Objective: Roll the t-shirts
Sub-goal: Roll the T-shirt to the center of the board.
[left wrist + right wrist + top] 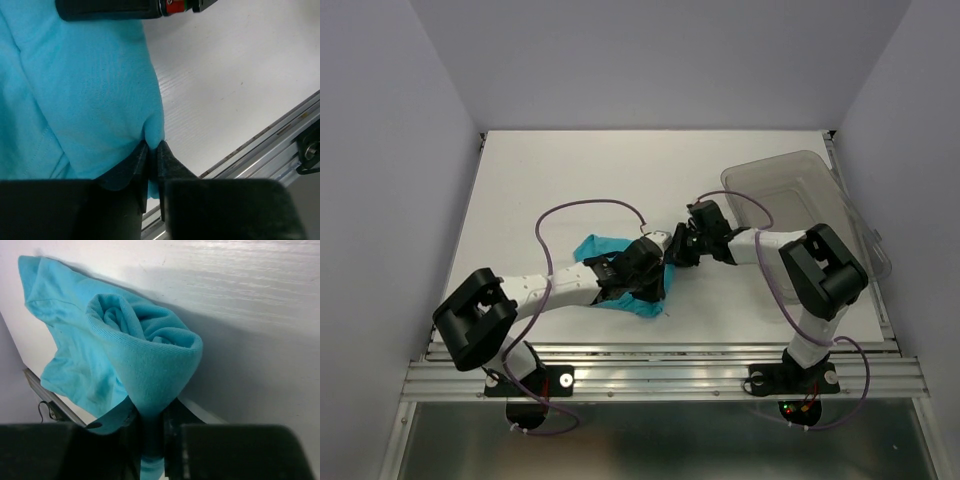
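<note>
I can read no lettering, label, brand, number or sign in any view; the t-shirt [145,365] is plain and the counter [570,170] shows no writing.

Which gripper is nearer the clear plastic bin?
Right. The right gripper pinches the teal t-shirt left of the bin; the left gripper grips it farther from the bin.

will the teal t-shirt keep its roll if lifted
Probably floppy: the t-shirt sags in folds where the right hand pinches it. Its roll looks loose, so may unwind. Likely light: a small pinch by the left hand holds it.
</note>
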